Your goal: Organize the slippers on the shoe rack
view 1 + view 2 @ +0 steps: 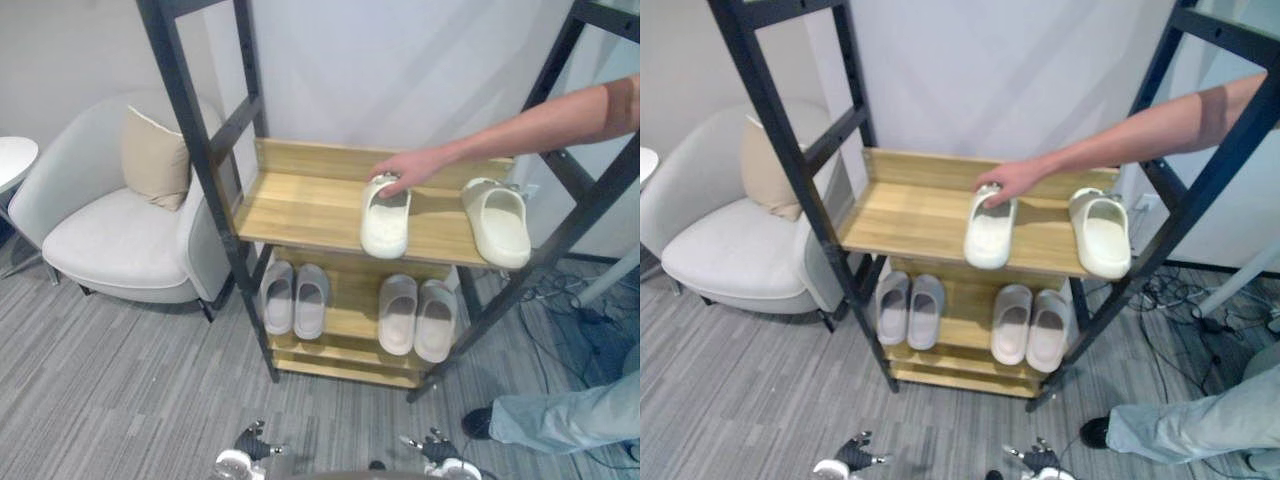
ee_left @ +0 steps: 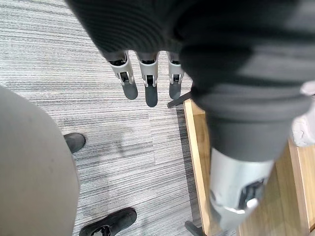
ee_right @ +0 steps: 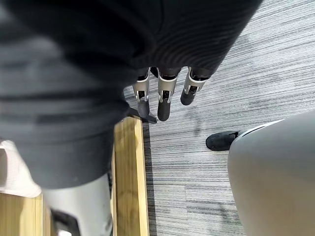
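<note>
In the left eye view, a left cream slipper [image 1: 385, 228] and a right cream slipper [image 1: 500, 225] are seen on the top shelf of the shoe rack [image 1: 295, 205]. They lie well apart, long axes running far to near, and a person's hand [image 1: 402, 167] is laid on the left one's far end. Both lie far ahead of and above the robot; the right hand [image 1: 442, 452] is judged nearer than the left hand [image 1: 242, 448]. In the left wrist view, the fingers [image 2: 147, 86] are shown straight and empty. In the right wrist view, the fingers [image 3: 165, 101] are likewise straight, with nothing held.

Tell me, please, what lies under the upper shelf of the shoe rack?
Two pairs of grey slippers on the lower shelf; the upper shelf covers that shelf's back part.
</note>
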Robot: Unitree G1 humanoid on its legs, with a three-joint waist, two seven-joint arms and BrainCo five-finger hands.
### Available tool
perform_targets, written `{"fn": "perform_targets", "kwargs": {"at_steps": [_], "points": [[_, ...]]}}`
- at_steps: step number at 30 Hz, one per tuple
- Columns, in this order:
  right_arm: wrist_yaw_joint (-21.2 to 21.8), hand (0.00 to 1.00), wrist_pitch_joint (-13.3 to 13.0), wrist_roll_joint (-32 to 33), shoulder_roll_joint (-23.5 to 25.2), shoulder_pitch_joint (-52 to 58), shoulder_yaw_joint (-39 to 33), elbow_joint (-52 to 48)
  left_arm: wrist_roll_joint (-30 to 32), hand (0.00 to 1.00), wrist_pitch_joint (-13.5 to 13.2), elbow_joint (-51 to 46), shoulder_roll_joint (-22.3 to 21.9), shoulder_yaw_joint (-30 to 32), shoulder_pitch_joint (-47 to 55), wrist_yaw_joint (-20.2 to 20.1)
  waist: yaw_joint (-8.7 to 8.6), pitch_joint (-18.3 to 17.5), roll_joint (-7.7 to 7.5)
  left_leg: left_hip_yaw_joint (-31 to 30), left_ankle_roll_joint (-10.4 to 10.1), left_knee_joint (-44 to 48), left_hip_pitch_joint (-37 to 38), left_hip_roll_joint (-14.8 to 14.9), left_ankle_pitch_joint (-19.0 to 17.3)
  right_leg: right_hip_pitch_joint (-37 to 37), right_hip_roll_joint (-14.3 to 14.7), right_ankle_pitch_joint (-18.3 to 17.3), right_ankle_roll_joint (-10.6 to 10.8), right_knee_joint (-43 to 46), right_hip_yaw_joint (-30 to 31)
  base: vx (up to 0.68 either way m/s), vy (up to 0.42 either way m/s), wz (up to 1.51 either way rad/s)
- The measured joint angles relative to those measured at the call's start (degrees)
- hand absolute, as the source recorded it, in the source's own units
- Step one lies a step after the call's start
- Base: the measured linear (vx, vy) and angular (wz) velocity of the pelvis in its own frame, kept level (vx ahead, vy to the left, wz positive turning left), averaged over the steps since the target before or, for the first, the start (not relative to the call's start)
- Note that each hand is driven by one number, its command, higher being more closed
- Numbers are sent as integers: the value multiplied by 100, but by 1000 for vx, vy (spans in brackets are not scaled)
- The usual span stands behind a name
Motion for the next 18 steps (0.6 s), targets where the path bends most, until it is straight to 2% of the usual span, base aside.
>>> {"fn": "perform_targets", "kwargs": {"at_steps": [15,18], "points": [[-3,0,0,-14,-3,3,10,14,0,0,-20,-2,3,-181,-13,0,46,-12,2,128,-46,3,62,66,-50,-3,70,-10,-13,-32,109,-21,-18,-5],[-1,0,1,-17,-14,3,11,15,5,0,-26,-2,3,-373,-46,-2,44,-12,15,118,-56,-1,61,93,-56,-6,98,-30,-27,-32,93,8,-36,2]]}}
